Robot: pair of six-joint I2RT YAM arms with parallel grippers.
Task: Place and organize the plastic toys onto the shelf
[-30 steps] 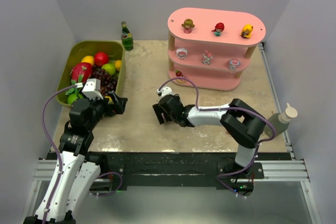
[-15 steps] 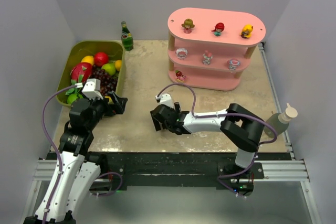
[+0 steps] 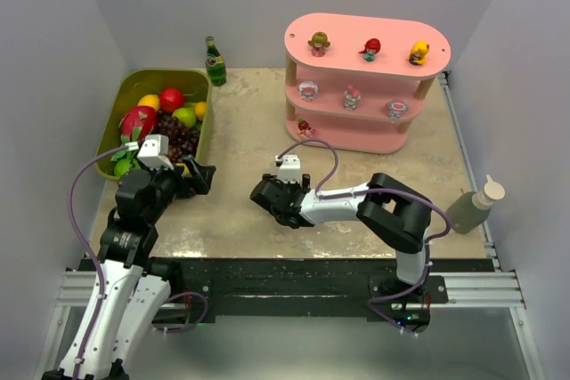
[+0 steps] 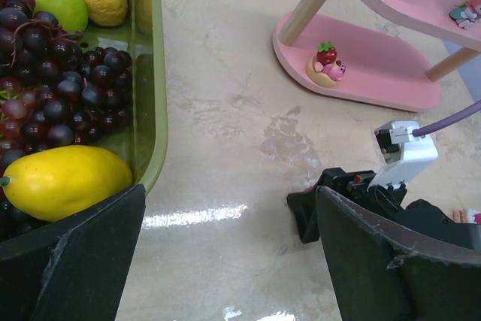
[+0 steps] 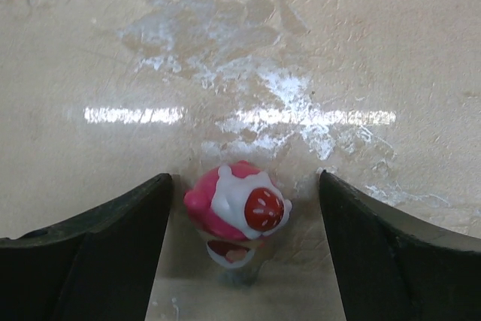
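Observation:
The pink shelf (image 3: 365, 35) stands at the back right. Three toys stand on its top board, the brown-haired one (image 3: 319, 43) at the left and the yellow one (image 3: 419, 52) at the right. Three more are on the middle board and one (image 3: 305, 126) is on the bottom board. My right gripper (image 3: 267, 198) is low over the table, open. In the right wrist view a pink, white and red figurine (image 5: 234, 210) lies between its fingers (image 5: 113, 238), touching neither. My left gripper (image 3: 198, 175) is open and empty beside the bin.
An olive bin (image 3: 118, 104) of toy fruit stands at the left. A green bottle (image 3: 214, 60) is behind it. A pale plastic bottle (image 3: 472, 206) stands at the right edge. In the left wrist view the shelf's bottom board (image 4: 376, 73) holds a strawberry figurine (image 4: 327, 65).
My right gripper has hardly moved, and now sits down around the figurine. The left arm has not moved.

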